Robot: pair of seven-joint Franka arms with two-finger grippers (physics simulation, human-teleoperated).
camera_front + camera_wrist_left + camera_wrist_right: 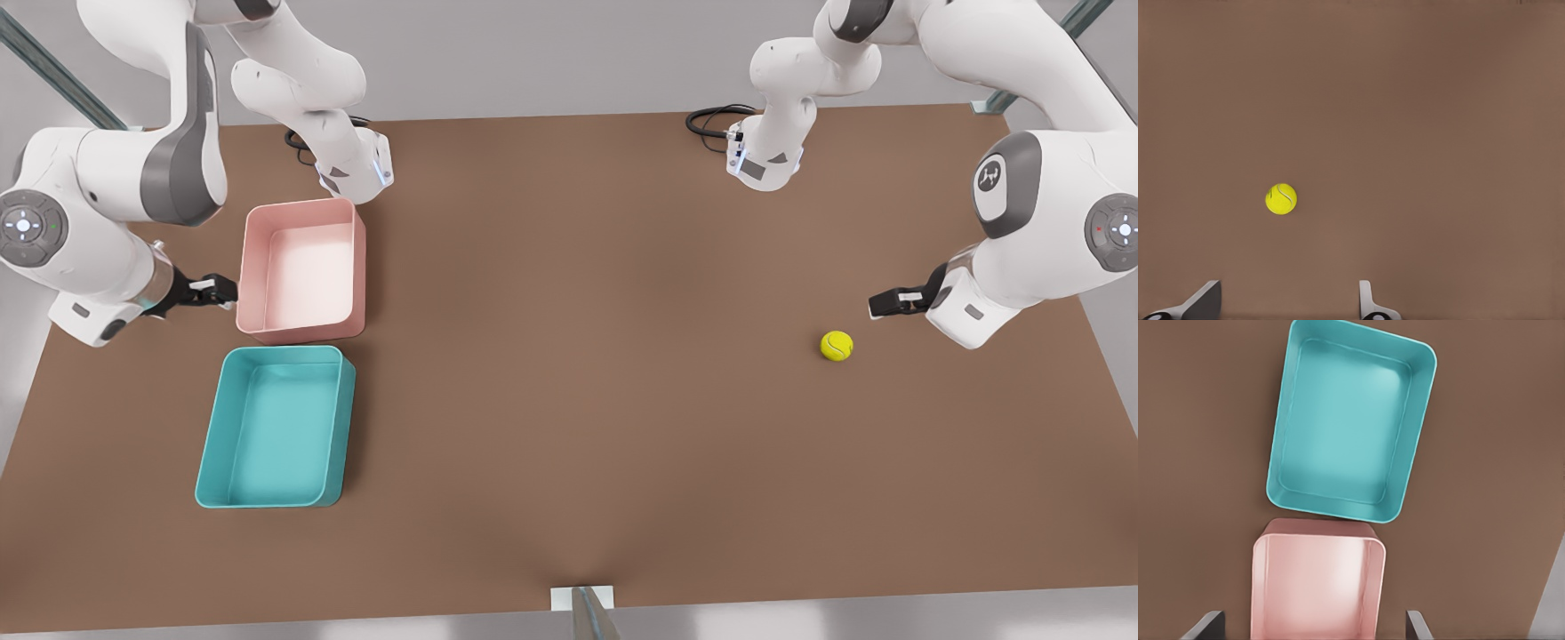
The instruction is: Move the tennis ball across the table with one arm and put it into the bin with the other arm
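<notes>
nearest the camera in the front view, we see the bin (220, 444) resting on the table (569, 400) toward the front view's left, its short end just beside a pink tray (258, 267) that sits behind it. on the front view's right the tennis ball (837, 346) lies on the bare tabletop, well apart from both trays, with the left gripper (878, 305) hovering near it, fingers (1205, 300) spread wide and holding nothing. we find the right gripper (224, 291) raised at the pink tray's outer side, its fingers (1205, 623) parted and empty.
</notes>
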